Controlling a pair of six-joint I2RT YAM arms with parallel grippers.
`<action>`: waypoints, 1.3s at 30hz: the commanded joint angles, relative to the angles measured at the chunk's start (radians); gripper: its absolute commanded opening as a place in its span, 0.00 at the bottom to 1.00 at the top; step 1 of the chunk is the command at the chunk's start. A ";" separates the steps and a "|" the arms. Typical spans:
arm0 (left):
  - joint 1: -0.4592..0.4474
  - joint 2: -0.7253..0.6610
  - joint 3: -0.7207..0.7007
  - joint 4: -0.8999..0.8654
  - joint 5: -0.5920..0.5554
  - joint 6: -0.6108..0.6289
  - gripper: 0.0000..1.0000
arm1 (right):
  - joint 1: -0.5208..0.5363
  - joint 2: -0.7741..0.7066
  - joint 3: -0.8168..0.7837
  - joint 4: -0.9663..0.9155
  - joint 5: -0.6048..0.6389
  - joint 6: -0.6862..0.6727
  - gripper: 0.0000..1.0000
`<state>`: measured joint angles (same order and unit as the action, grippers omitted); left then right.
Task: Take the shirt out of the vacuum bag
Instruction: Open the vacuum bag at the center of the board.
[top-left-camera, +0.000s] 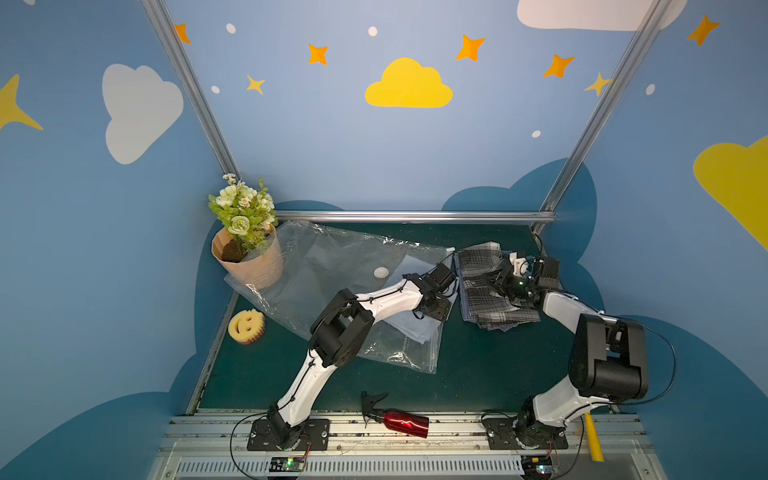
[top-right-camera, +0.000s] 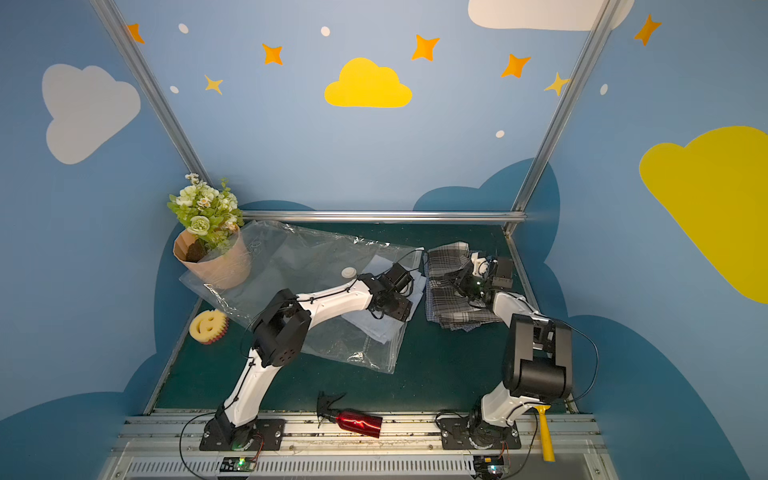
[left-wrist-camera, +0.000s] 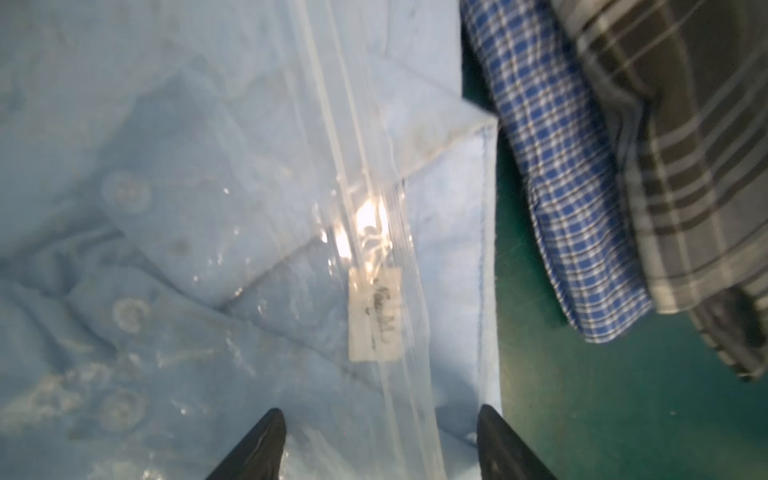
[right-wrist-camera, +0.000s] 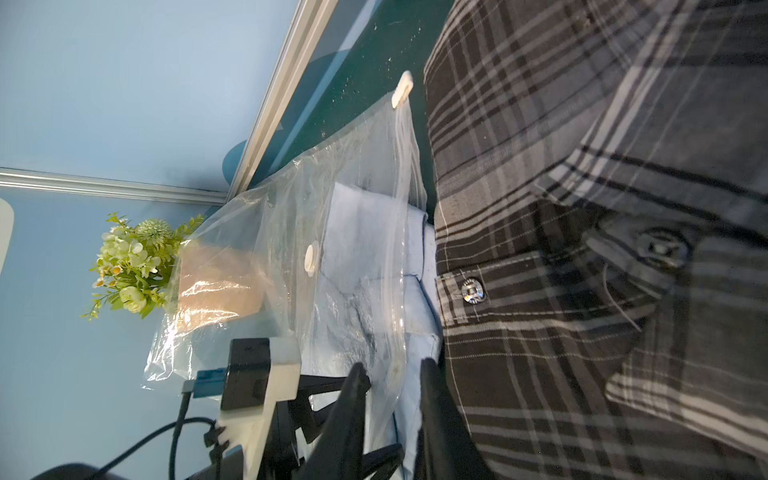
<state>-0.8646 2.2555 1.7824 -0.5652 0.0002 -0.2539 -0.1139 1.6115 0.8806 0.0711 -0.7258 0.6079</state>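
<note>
On the vacuum bag (left-wrist-camera: 353, 145), a white label (left-wrist-camera: 375, 313) carries unreadable scrawl.

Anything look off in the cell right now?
Red spray bottle lies on its side on the front rail, off the green mat. The vacuum bag rides up against the flower pot at its far corner instead of lying flat. No spill or tear visible.

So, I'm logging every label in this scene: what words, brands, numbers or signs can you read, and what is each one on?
White label on the bag: dark handwriting, too blurred to read.
Sponge: a smiley face, no words.
Bottle and plaid shirt: no text visible.
Nothing else in these views carries readable text.
</note>
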 joint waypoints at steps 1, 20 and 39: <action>-0.011 0.029 0.021 -0.072 -0.119 0.025 0.69 | 0.003 0.026 0.001 0.035 -0.008 0.018 0.22; -0.024 -0.094 0.009 -0.074 -0.160 -0.010 0.19 | 0.026 0.013 -0.029 0.020 -0.002 0.014 0.22; 0.032 -0.200 -0.036 -0.036 -0.105 -0.049 0.09 | 0.261 0.165 0.003 0.029 0.062 0.041 0.37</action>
<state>-0.8429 2.0964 1.7641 -0.6109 -0.1146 -0.2932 0.1120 1.7615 0.8650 0.0853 -0.7055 0.6254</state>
